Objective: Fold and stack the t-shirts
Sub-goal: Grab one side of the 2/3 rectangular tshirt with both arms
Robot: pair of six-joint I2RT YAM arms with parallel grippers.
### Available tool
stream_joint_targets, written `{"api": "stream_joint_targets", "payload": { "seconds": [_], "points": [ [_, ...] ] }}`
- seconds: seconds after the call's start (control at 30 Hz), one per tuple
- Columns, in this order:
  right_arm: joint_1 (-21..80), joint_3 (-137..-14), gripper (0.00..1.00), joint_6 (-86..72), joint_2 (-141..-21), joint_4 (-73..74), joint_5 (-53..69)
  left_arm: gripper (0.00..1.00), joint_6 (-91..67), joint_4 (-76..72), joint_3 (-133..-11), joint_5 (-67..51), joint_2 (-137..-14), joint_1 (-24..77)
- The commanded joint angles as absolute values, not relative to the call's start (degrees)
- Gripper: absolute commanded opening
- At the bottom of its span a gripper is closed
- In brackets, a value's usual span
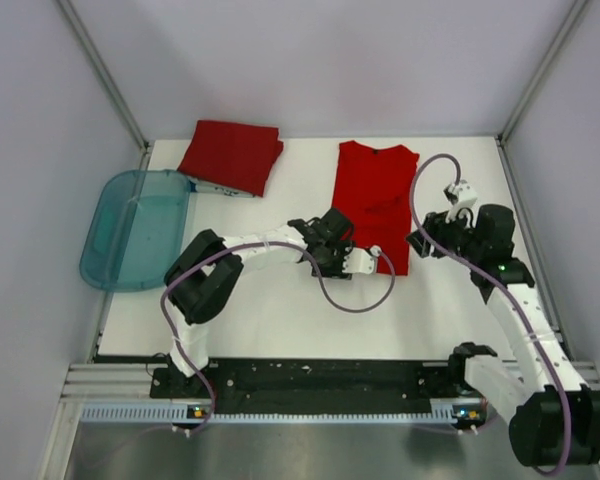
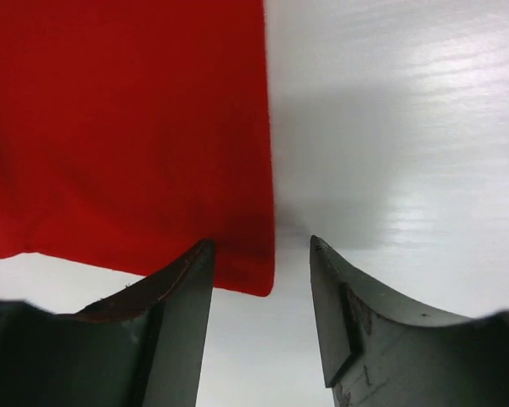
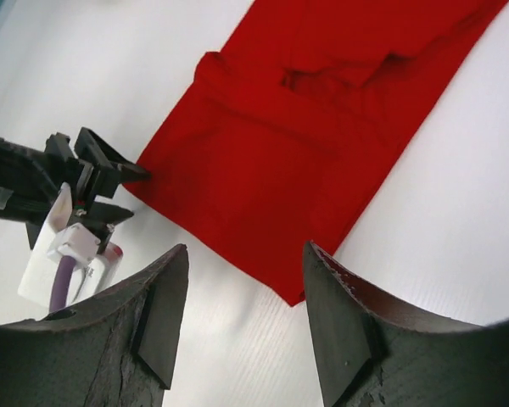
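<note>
Top view: square-folded red t-shirt (image 1: 230,155), worktop (image 1: 280,310) back-left; lengthwise-folded red t-shirt (image 1: 373,200), centre; teal tub (image 1: 135,228), left edge.
Left wrist: left hand (image 2: 261,246) spread, lengthwise shirt's hem corner between its fingers.
Right wrist: right hand (image 3: 246,250) spread, opposite hem corner beyond its fingers.

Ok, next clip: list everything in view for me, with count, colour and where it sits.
folded t-shirt: one, red, far left of the table, near the tub
half-folded t-shirt: one, red, far centre-right of the table, lying flat as a long narrow strip, collar end away from the arms
tub: one, translucent teal, at the table's left edge
table: one, white, under everything
left gripper: one, dark fingers, jaws open, at the near left corner of the half-folded t-shirt
right gripper: one, dark fingers, jaws open, near the strip's near right corner
</note>
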State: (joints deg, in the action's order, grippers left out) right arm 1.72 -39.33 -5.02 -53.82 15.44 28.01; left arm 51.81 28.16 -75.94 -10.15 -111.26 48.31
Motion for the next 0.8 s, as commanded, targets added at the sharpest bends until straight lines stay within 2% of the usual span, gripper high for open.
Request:
{"api": "stream_joint_targets", "payload": {
  "seconds": [0.0, 0.03, 0.07, 0.13, 0.23, 0.3, 0.33, 0.5, 0.77],
  "points": [
    [2.20, -37.53, 0.56, 7.80, -49.84, 8.87, 32.08, 0.48, 51.95, 24.79, -76.47, -5.02, -113.02, 49.04],
    [2.11, -37.18, 0.57, 11.56, -49.05, 9.31, 33.30, 0.41, 51.68, 24.44, -76.46, -4.31, -113.29, 49.04],
    [2.20, -36.57, 0.57, 15.17, -47.82, 9.93, 35.57, 0.30, 51.42, 24.26, -76.38, -3.70, -113.29, 49.04],
    [2.55, -34.90, 0.59, 23.34, -46.76, 10.02, 39.27, 0.00, 50.46, 24.26, -75.77, -3.17, -112.59, 49.13],
    [7.45, -34.89, 0.59, 39.76, -47.46, 19.12, 37.37, 0.00, 48.87, 24.08, -73.05, -5.43, -108.82, 49.04],
    [13.42, -36.20, 0.60, 58.54, -48.95, 31.06, 35.52, 0.00, 47.56, 23.99, -70.24, -9.73, -105.40, 49.04],
    [14.75, -36.56, 0.61, 61.75, -49.30, 34.51, 34.03, 0.00, 46.85, 23.82, -69.09, -12.63, -103.81, 49.13],
    [20.81, -35.51, 0.61, 69.78, -49.66, 39.99, 27.09, 0.00, 43.25, 23.38, -64.25, -20.30, -98.44, 48.96],
    [36.12, -24.97, 0.63, 70.14, -46.76, 34.56, 20.57, 0.00, 40.61, 25.93, -61.35, -23.64, -96.50, 48.96]
  ]
}}
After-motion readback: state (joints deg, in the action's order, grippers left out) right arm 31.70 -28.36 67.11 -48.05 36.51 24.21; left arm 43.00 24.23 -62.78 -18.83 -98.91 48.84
